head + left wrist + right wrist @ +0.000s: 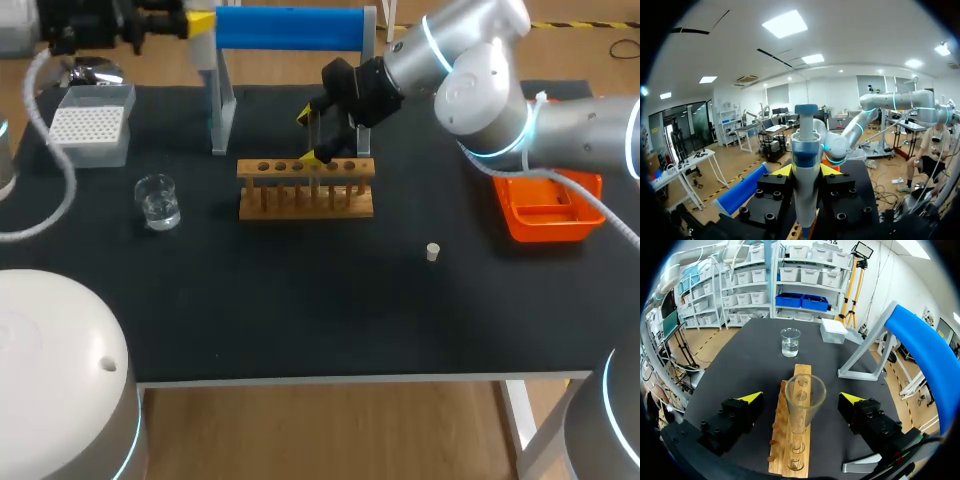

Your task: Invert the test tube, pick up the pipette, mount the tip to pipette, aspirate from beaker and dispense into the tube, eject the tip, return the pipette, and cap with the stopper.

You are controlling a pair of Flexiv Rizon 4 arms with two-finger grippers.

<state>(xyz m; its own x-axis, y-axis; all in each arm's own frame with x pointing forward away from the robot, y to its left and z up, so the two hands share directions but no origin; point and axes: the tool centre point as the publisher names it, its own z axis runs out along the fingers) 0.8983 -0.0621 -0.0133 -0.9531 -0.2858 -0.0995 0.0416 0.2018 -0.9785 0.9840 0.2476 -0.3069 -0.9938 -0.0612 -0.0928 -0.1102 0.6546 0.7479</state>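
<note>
Left gripper [806, 170] pinches the pipette [805, 145]. Beaker [158, 201] sits at nine o'clock of the rack [300, 211]. Right gripper [801, 398] is spread wide, the upright test tube [803, 415] untouched between its fingers. Stopper [433, 252] lies at the rack's four o'clock.

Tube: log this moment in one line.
tube: upright in rack, mouth up | right gripper: open, straddling it | left gripper: shut on pipette

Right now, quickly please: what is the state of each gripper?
Left gripper: closed, holding the pipette.
Right gripper: open; the test tube stands between its two sides, not touched.
</note>
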